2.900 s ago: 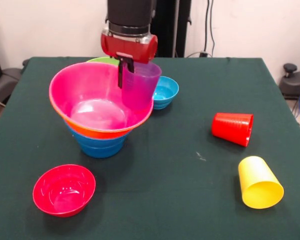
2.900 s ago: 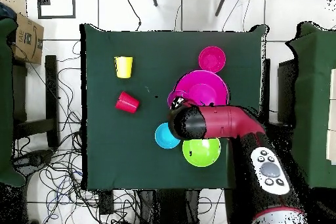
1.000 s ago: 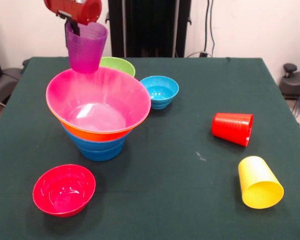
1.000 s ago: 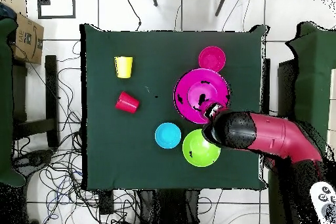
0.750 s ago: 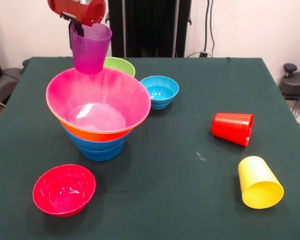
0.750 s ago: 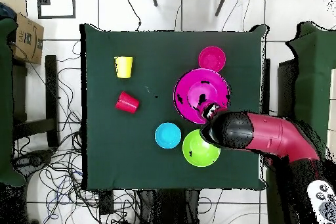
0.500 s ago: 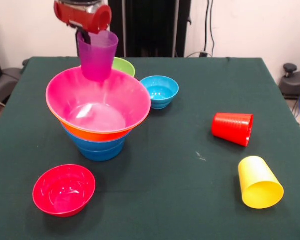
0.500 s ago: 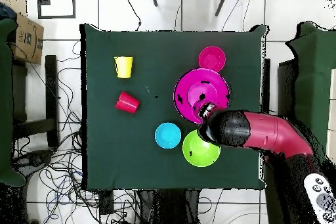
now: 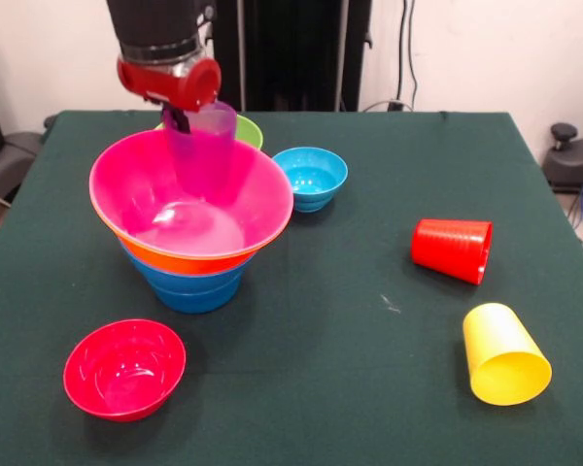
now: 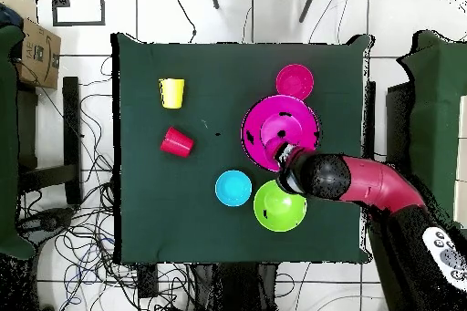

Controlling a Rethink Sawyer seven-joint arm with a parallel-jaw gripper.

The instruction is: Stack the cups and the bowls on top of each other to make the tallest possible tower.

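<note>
Front view: end effector (image 9: 180, 118) is gripping the purple cup (image 9: 203, 150) by its rim, one dark finger showing against the wall. Cup is hanging upright, long axis vertical, mouth up, its lower part sitting down inside the pink bowl (image 9: 253, 199) toward that bowl's far side; whether its base is touching the bowl floor cannot be told. Pink bowl is topping the tower (image 9: 192, 267), nesting in an orange bowl (image 9: 175, 256) whose rim is showing as a thin band, with blue bowls (image 9: 194, 286) forming the base. Cups counted: three. Red cup (image 9: 453, 249) is lying on its side on the green surface (image 9: 350, 369), mouth pointing to the picture's right; yellow cup (image 9: 503, 354) is also lying down just nearer the camera, mouth facing the camera and slightly right. Loose bowls counted: three, all mouth up. Green bowl (image 9: 243, 129) is peeking out behind the tower, light-blue bowl (image 9: 313, 178) is standing just beside it, red bowl (image 9: 124, 368) is sitting near the front edge. Overhead view is showing the arm (image 10: 365, 184) reaching over the pink bowl's rim.
</note>
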